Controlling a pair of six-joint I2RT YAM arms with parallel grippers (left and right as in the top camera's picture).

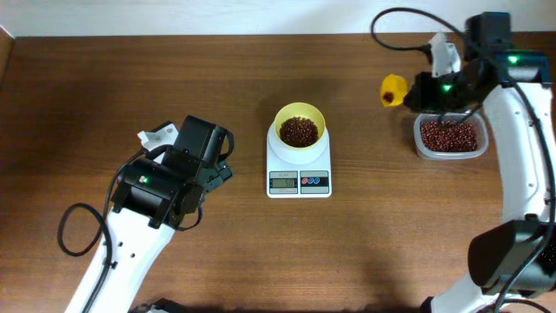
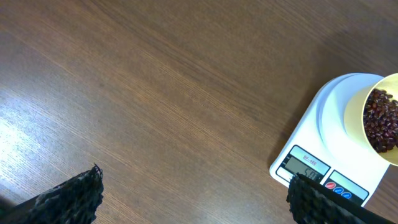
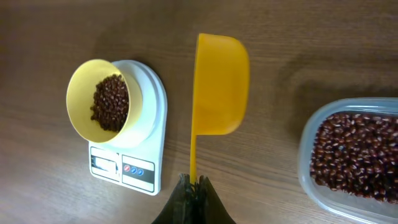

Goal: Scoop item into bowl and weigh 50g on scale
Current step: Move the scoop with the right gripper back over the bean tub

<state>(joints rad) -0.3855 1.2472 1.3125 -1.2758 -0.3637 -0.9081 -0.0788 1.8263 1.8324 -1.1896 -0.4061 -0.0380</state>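
— How's the light?
— Bright and even from above; a pale sheen on the desk [image 2: 25,134] in the left wrist view.
— Sharp?
— Overhead crisp, shadows soft, near foreground slightly blurred.

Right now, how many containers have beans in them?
3: the yellow bowl sitting on the scale in the centre of the overhead view, the clear container at far right, and the yellow scoop in my right gripper. None appears hidden.
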